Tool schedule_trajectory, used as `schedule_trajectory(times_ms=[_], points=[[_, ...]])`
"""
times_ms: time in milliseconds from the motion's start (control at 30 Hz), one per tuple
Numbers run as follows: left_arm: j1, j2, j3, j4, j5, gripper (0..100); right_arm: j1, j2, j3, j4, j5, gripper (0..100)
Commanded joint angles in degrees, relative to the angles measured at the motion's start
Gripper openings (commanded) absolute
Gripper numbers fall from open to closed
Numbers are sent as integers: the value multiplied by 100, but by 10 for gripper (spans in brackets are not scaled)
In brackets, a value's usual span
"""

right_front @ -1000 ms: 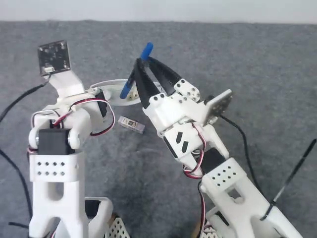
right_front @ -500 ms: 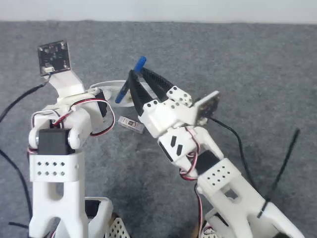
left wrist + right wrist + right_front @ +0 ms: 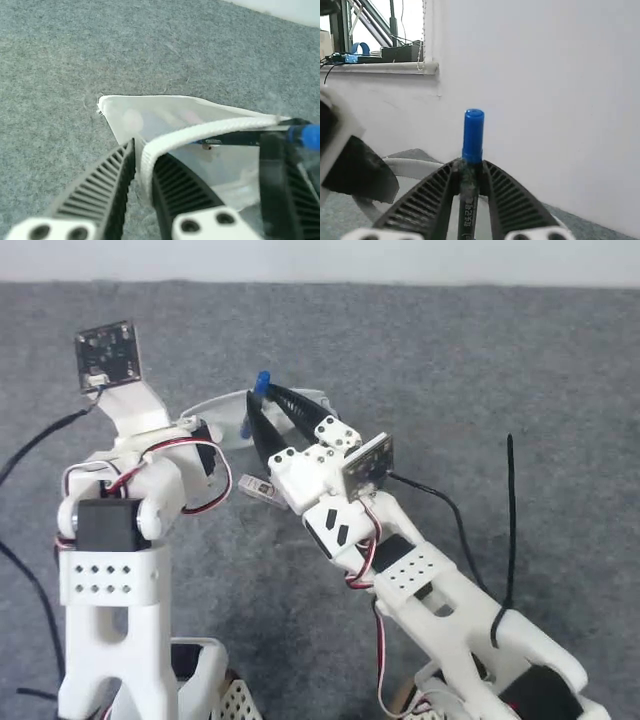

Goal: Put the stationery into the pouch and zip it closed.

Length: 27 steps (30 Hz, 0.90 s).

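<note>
The white see-through pouch (image 3: pixel 228 412) lies on the grey carpet with its mouth held up. My left gripper (image 3: pixel 142 152) is shut on the pouch rim (image 3: pixel 200 132), and in the high view the left gripper (image 3: pixel 212 440) sits at the pouch's left end. My right gripper (image 3: pixel 263 402) is shut on a dark pen with a blue cap (image 3: pixel 262 383), held steeply over the pouch mouth, cap up. The right wrist view has the pen (image 3: pixel 473 134) upright between the fingers (image 3: pixel 440 187), with the pouch rim (image 3: pixel 415 162) below. A small grey eraser-like piece (image 3: pixel 258 488) lies on the carpet by the pouch.
Grey carpet (image 3: pixel 500 360) stretches open to the far side and right. A black cable (image 3: pixel 510 510) loops up beside the right arm. The left arm's camera board (image 3: pixel 108 353) stands tall at the left. A pale wall (image 3: pixel 545 100) rises behind.
My right arm has swung left and lower with the pen, bringing it from higher above the pouch down closer to its mouth. The left arm has kept still, holding the rim.
</note>
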Motion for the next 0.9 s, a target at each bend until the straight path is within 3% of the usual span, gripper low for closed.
schedule_trajectory(times_ms=[0, 100, 233, 533, 867], points=[[0, -44, -295, -9, -70, 13, -22, 57, -88, -40, 360, 180], [0, -44, -198, -114, -70, 13, -84, -22, 44, -40, 387, 247], [-70, -44, -145, -193, -70, 13, -136, -655, 308, 119, 387, 191], [-343, -53, -163, -202, -149, 13, -127, -2774, 325, 3108, 343, 169], [-659, -53, -171, -211, -132, 13, -110, -3319, 316, 4207, 378, 169]])
